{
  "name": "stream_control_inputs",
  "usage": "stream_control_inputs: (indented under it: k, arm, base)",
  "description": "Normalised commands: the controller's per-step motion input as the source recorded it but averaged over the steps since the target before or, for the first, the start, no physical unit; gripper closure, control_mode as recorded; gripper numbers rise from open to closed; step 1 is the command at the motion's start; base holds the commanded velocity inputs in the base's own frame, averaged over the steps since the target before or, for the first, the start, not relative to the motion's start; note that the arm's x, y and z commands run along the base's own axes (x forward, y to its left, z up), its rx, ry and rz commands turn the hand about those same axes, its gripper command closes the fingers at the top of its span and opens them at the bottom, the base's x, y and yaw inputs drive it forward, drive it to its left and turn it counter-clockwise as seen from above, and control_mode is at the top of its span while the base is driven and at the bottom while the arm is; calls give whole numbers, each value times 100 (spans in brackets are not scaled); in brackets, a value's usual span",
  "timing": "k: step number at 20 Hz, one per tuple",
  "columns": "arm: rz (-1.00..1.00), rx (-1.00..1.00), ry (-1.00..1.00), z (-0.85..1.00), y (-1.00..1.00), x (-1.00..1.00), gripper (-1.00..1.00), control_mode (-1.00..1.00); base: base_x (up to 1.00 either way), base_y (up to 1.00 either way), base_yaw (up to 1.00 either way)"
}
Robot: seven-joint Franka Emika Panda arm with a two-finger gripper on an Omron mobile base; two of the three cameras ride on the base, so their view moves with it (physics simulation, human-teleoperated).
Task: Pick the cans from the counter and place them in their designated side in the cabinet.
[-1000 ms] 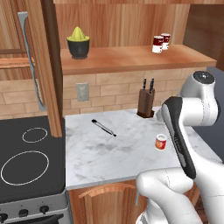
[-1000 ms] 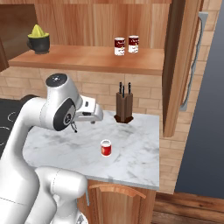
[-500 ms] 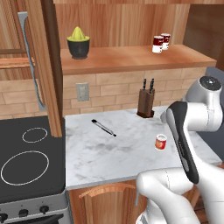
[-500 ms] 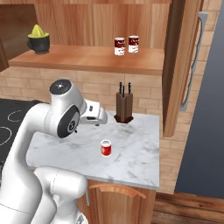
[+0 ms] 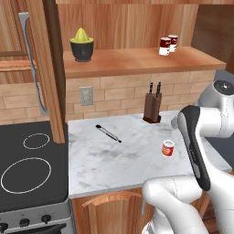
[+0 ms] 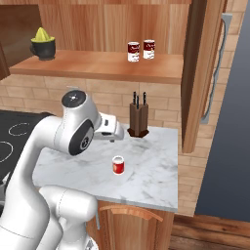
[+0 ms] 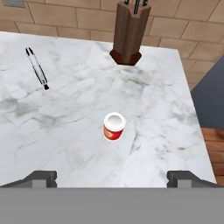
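Hand view: open gripper (image 7: 112, 177) above a lone can on the counter.

The jaws are spread wide with nothing between them; one fingertip (image 7: 41, 177) sits at each lower corner of the hand view, well apart from the orange-red can (image 7: 114, 126). That can stands upright on the white marble counter (image 7: 78, 131), near its front right part, and also shows in the left base view (image 5: 168, 148) and the right base view (image 6: 117, 165). Behind it, against the brick wall, stands a knife block (image 7: 129, 30), and a dark pen-like utensil (image 7: 36, 68) lies off to the side. Two more cans (image 6: 140, 50) stand just beside each other on the cabinet (image 6: 97, 66) shelf, with a yellow juicer (image 6: 43, 43) at the shelf's far end.
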Motion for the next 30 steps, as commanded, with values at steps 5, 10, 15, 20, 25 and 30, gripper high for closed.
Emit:
stream_control_inputs:
  k: [5,10,15,20,25,30]
  arm:
    - [0,0,0,-13,0,0,-100,-100]
    - [0,0,0,-18,0,0,-100,-100]
    - [0,0,0,-25,0,7,-100,-100]
    - [0,0,0,-25,0,14,-100,-100]
    - [0,0,0,-18,0,15,-100,-100]
    - [0,0,0,-18,0,14,-100,-100]
  base:
    - [0,0,0]
    - [0,0,0]
    - [0,0,0]
    - [0,0,0]
    - [0,0,0]
    - [0,0,0]
